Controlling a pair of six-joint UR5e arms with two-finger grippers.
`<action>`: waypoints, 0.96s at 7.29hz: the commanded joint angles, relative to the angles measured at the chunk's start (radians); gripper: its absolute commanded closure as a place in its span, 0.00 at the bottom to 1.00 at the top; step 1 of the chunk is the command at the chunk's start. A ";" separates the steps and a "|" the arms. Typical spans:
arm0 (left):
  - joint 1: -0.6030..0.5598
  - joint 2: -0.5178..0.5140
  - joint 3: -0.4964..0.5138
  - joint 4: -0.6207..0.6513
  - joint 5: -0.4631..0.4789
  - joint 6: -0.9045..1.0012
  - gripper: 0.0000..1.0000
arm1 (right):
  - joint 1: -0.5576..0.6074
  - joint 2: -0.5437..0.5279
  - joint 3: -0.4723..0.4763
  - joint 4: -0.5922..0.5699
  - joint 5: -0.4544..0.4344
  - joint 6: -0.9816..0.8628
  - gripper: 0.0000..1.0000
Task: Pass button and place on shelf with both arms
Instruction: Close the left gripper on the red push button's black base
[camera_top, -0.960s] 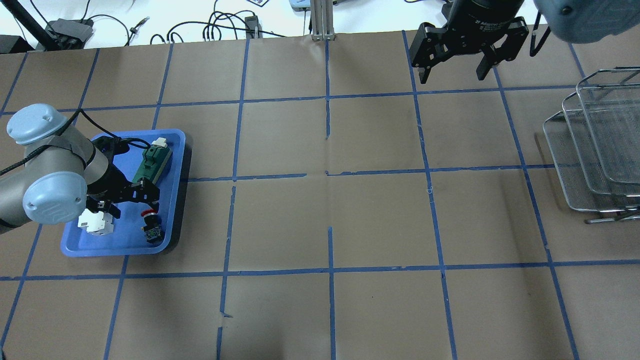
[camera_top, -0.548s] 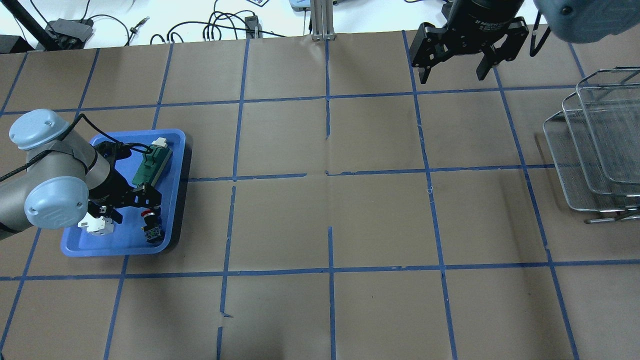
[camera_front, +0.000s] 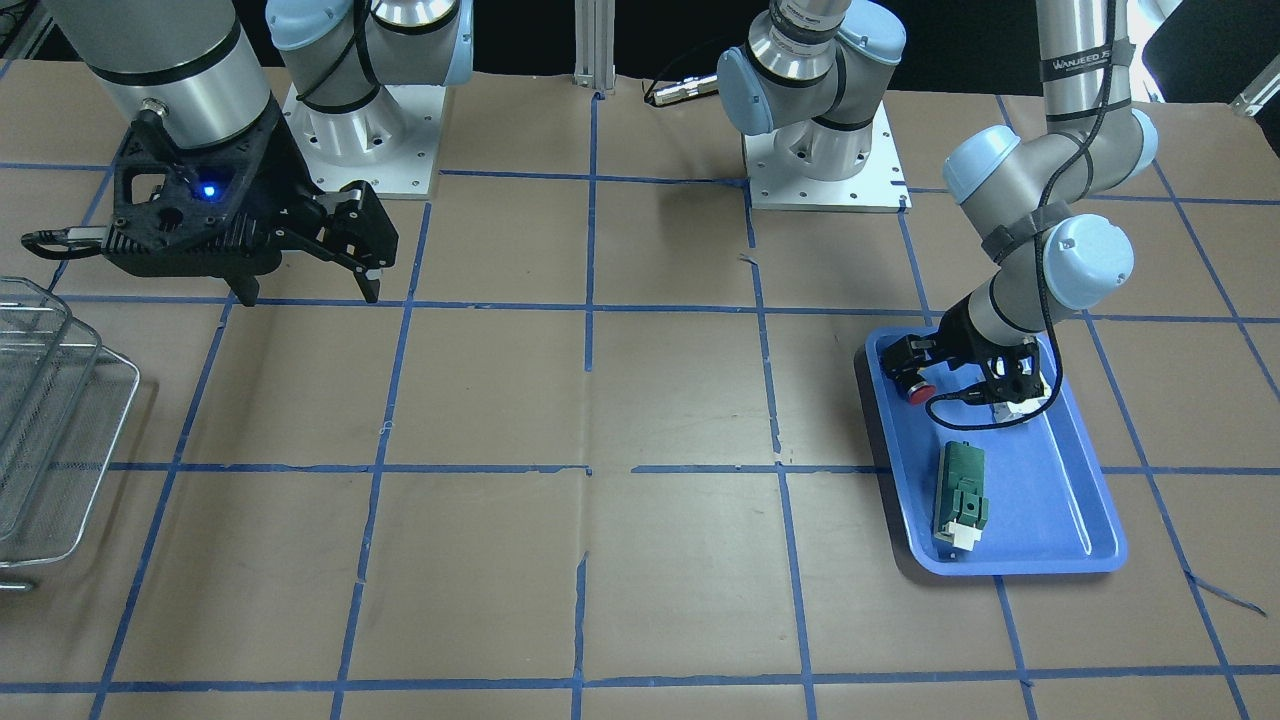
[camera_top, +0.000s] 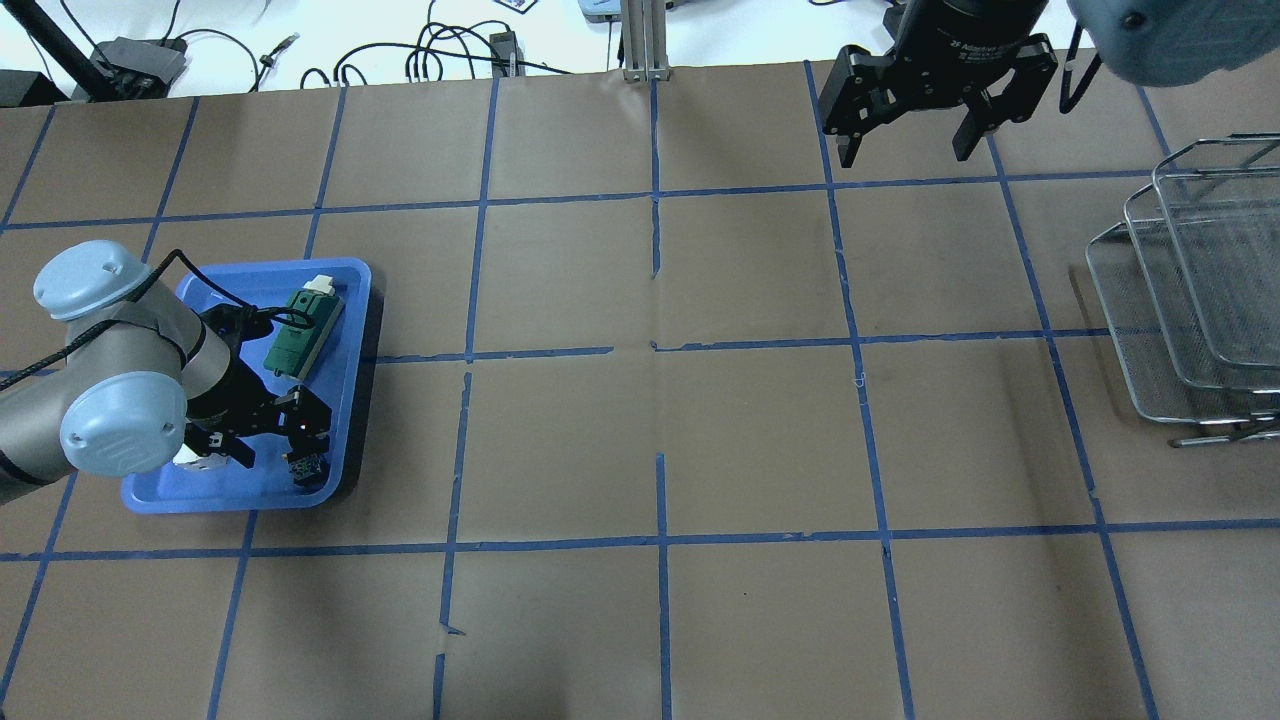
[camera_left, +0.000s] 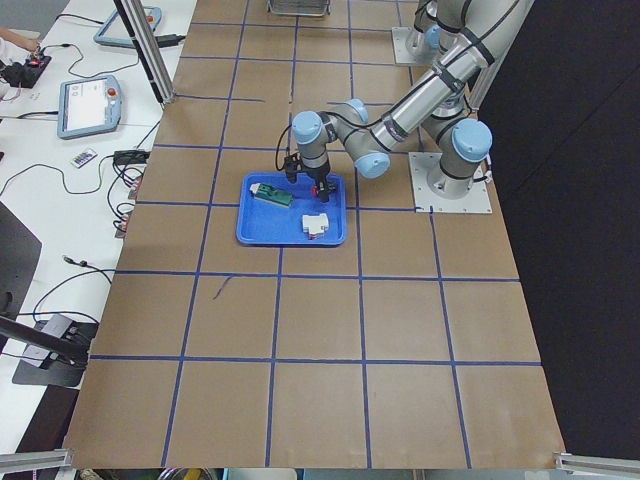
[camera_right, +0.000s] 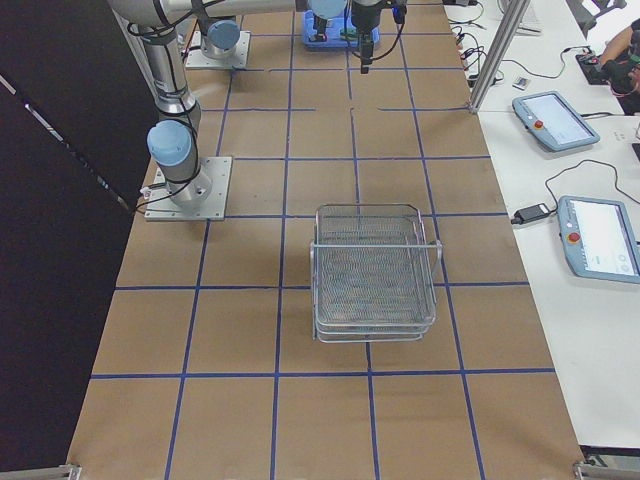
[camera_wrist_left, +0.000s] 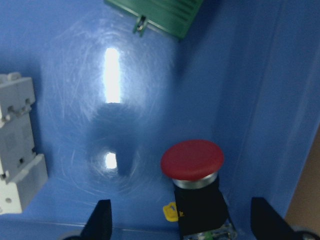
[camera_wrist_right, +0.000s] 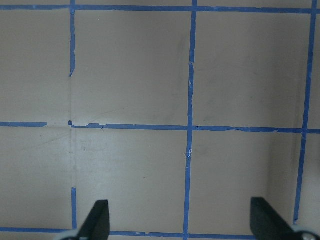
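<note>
The button lies in the blue tray's near right corner; the left wrist view shows its red cap (camera_wrist_left: 192, 160) and black body. In the front view the cap (camera_front: 920, 392) peeks out beside the gripper. My left gripper (camera_wrist_left: 182, 227) is open, low in the tray, with its fingers on either side of the button. In the overhead view it (camera_top: 268, 432) covers the cap, and only the bluish block (camera_top: 305, 466) shows. My right gripper (camera_top: 905, 152) is open and empty, high over the far right of the table. The wire-mesh shelf (camera_top: 1180, 330) stands at the right edge.
The blue tray (camera_top: 345, 275) also holds a green rectangular block (camera_top: 297, 335) and a white breaker (camera_wrist_left: 17, 145) left of the gripper. The tray's wall (camera_wrist_left: 270, 100) is close on the button's right. Brown paper with blue tape lines covers the table (camera_top: 660, 430).
My left gripper has moved toward the tray's near right corner and lower, so it now straddles the button and hides its red cap from above. The right arm has not moved.
</note>
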 joint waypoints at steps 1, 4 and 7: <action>0.001 -0.004 -0.003 -0.001 0.001 0.001 0.06 | 0.000 0.000 0.000 0.001 0.000 -0.001 0.00; 0.022 -0.007 -0.017 -0.003 -0.002 0.013 0.07 | 0.000 -0.002 0.000 0.001 0.002 0.001 0.00; 0.028 -0.004 -0.049 0.002 -0.004 0.008 0.12 | 0.000 0.000 0.000 0.001 0.000 -0.001 0.00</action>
